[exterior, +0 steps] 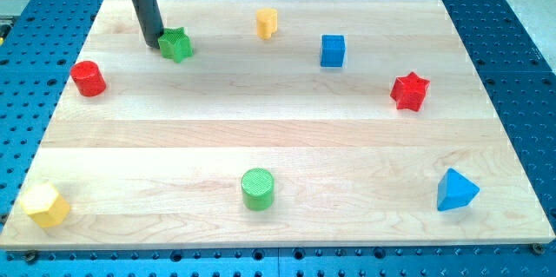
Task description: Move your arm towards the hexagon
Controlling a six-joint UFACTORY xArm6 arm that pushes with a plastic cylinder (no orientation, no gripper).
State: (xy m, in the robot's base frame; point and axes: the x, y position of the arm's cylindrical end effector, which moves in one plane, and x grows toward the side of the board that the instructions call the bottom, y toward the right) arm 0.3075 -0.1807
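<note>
The yellow hexagon (45, 205) lies at the bottom left corner of the wooden board (278, 138). My tip (154, 44) stands near the top left of the board, touching or nearly touching the left side of a green star (175, 44). The hexagon is far below the tip and to its left. A red cylinder (88, 79) lies between them, at the left edge.
A yellow block (267, 23) sits at the top middle, a blue cube (332, 51) to its right, a red star (410, 91) at the right. A green cylinder (257, 189) is at the bottom middle and a blue triangle (455, 191) at the bottom right.
</note>
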